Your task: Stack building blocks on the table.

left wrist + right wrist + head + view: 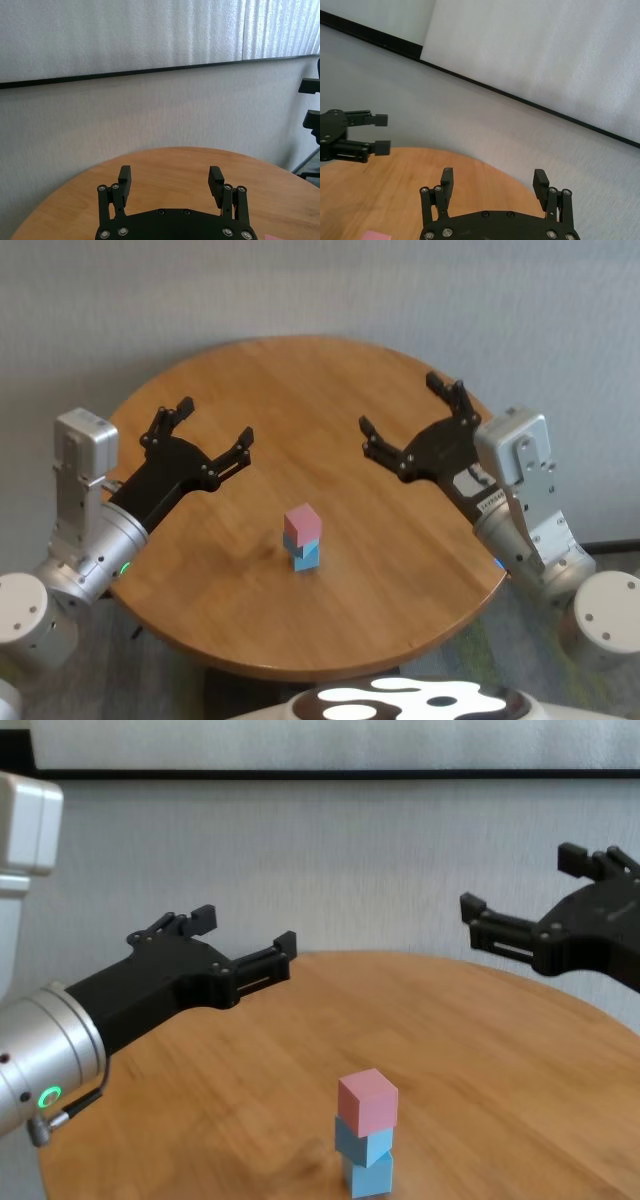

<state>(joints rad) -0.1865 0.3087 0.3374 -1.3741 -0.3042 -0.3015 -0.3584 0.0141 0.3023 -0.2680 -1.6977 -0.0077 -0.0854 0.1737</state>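
Three building blocks stand in one stack near the middle front of the round wooden table [300, 390]. The pink block [302, 523] is on top, a light blue block [303, 544] under it and another light blue block [308, 561] at the bottom. The chest view shows the same stack, with the pink block [367, 1101] on two slightly turned blue ones [371, 1176]. My left gripper [215, 422] is open and empty, raised above the table to the left of the stack. My right gripper [398, 403] is open and empty, raised to the right of it.
A pale grey wall stands behind the table's far edge. My white and black body [400, 702] is at the near edge. Bare wood lies all around the stack. The right wrist view shows the left gripper [380, 132] farther off.
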